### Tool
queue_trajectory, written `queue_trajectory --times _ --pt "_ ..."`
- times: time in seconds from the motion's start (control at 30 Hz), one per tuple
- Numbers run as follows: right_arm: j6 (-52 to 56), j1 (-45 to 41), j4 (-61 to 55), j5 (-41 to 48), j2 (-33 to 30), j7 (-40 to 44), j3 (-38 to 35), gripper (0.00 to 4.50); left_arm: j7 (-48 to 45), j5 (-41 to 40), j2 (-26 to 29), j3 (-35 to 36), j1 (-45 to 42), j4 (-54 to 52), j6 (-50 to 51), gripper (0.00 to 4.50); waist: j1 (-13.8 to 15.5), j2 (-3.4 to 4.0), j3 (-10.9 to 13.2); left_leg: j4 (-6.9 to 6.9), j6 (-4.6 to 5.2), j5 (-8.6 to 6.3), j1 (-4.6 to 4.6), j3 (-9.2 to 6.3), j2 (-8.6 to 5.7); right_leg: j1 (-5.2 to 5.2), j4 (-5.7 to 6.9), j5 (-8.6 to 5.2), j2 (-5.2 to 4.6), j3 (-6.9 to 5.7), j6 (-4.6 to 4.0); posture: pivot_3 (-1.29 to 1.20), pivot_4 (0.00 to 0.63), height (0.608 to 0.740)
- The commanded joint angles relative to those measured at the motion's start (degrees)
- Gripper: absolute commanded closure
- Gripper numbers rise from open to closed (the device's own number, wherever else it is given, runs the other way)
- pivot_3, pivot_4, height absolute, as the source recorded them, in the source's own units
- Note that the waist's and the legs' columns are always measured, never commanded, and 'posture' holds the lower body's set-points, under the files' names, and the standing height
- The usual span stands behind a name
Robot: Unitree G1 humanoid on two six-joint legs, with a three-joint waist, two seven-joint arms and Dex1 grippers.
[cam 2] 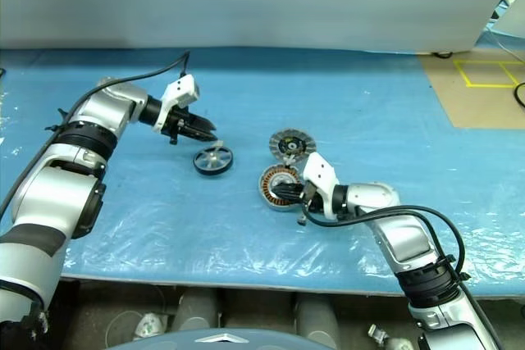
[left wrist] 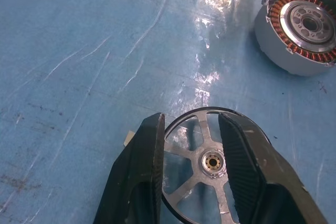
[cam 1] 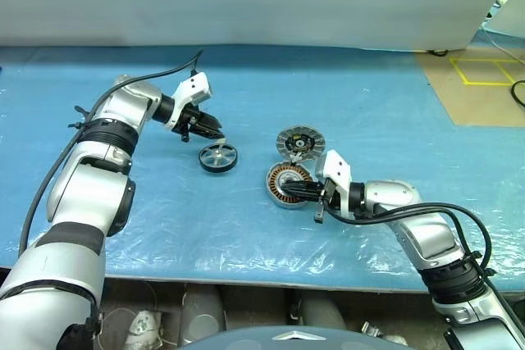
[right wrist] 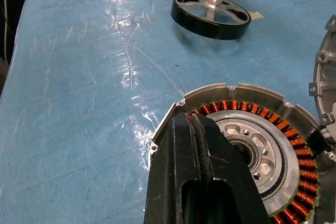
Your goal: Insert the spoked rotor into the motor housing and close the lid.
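While your left gripper (left wrist: 190, 150) hangs just over the spoked rotor (cam 1: 218, 157) with its fingers parted and nothing between them, the rotor lies flat on the blue sheet (cam 1: 344, 88). Your right gripper (right wrist: 198, 145), clenched empty, sits over the motor housing (cam 1: 285, 184); the lid (cam 1: 300, 142) lies just behind it.
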Motion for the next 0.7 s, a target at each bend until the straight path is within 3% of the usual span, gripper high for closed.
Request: queue_trajectory --times 0.03,0.1,0.23,0.7 --pt "-0.1 0.3 -3.4 1.1 0.2 -0.6 -0.8 4.50 -1.6 0.6 0.2 0.7 -1.7 0.4 -0.8 2.83 0.2 -0.03 0.0 0.00 0.00 0.00 0.00 -0.01 0.00 0.00 0.00 0.00 0.00 0.00 0.00 0.00 0.150 0.740" --pt "-0.2 0.5 -3.5 1.1 0.2 -0.8 -0.7 4.50 -1.8 1.0 0.4 0.6 -1.7 0.4 -0.7 2.83 0.4 -0.05 0.0 0.01 0.00 0.00 -0.04 -0.06 0.00 0.01 0.00 0.00 -0.01 -0.01 0.00 0.00 0.150 0.740" --pt "-0.4 0.5 -3.2 0.9 0.4 -1.0 -0.4 4.50 -2.8 0.8 0.4 1.2 -1.4 -0.9 -0.1 1.91 0.5 -0.06 0.0 0.02 0.00 0.00 -0.08 -0.12 -0.03 0.02 0.00 0.00 -0.06 -0.03 0.00 0.00 0.150 0.740" --pt "-0.2 0.6 -3.3 0.8 1.1 -1.4 -0.1 4.50 -5.1 3.9 0.9 -1.4 1.2 -4.3 1.1 1.91 0.4 -0.07 0.0 0.02 0.00 0.00 -0.13 -0.20 -0.02 0.02 -0.01 0.00 -0.06 -0.13 -0.01 0.00 0.150 0.740"
